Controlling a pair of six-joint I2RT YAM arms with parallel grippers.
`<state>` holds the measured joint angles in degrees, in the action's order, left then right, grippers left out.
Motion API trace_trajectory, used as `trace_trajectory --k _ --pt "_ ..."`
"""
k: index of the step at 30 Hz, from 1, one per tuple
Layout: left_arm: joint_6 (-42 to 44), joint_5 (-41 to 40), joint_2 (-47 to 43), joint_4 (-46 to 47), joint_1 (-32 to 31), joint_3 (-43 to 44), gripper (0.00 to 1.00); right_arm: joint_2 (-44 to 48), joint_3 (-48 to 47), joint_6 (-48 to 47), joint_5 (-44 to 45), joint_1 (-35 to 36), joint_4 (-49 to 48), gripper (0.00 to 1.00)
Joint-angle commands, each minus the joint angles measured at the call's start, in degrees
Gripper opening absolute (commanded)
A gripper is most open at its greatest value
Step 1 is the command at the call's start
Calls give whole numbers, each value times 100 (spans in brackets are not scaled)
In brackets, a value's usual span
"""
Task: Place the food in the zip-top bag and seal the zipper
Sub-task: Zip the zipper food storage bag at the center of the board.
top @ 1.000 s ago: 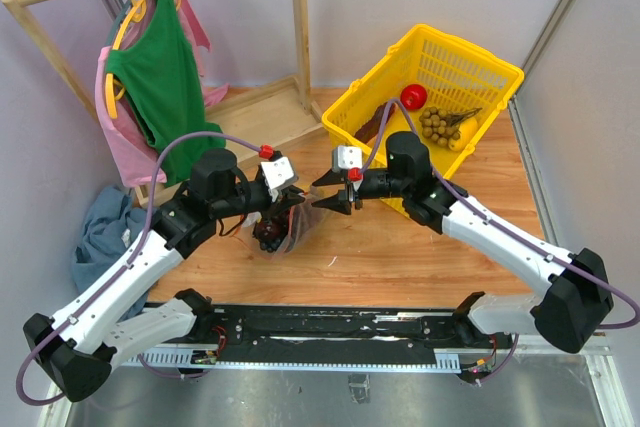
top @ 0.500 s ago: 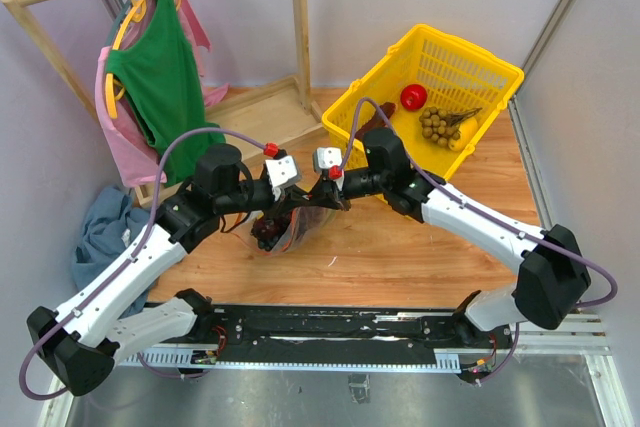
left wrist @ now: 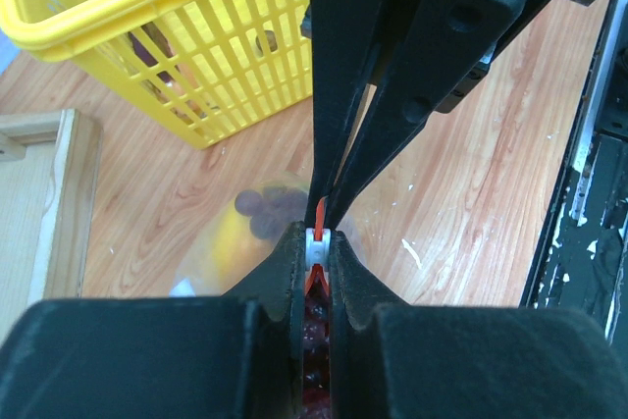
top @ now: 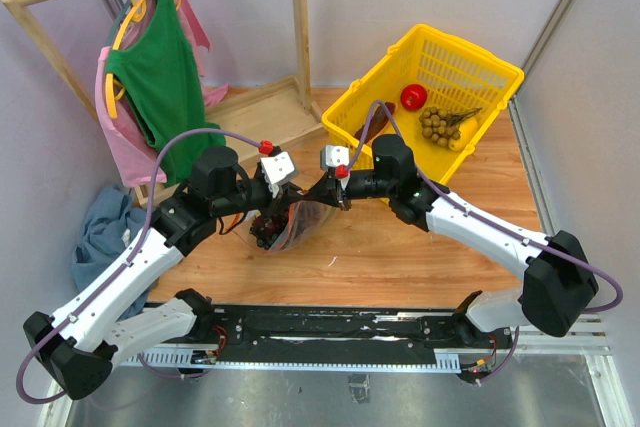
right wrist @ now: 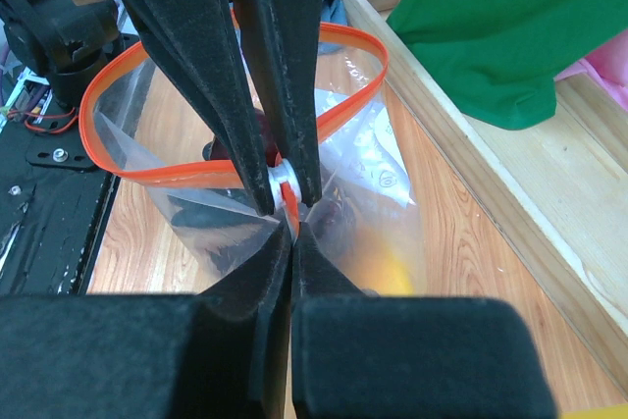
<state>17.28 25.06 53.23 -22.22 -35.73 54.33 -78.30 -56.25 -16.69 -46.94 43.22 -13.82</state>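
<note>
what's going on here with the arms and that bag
Both arms hold the zip-top bag, which already has dark grapes and something yellow inside. The left claw and right claw are each shut on the zipper at nearly the same spot. The rest of the mouth gapes open, so it is not sealed yet.

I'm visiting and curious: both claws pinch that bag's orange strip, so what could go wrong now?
The left gripper and right gripper pinch the zipper at one spot while the rest of the mouth loops open, so it might seal only partly. The floppy zip-top bag could slip from the pinch and sag.
</note>
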Motion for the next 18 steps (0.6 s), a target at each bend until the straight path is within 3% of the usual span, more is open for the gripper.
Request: trace_trajectory --k 1,10,13,16,18 --pt "-141 -257 -168 -120 4 1 10 251 132 368 430 -103 -777 1" --pt "-296 -500 -174 -107 4 -2 13 418 325 555 1405 -106 -984 1" --pt "-318 -523 -189 -38 4 -33 1 445 350 518 1207 -104 -943 1" --pt "-245 -450 -176 39 4 -43 0 487 316 475 1151 -109 -801 1" --pt "-215 -377 -152 73 3 -40 0 560 272 233 968 -112 -544 9"
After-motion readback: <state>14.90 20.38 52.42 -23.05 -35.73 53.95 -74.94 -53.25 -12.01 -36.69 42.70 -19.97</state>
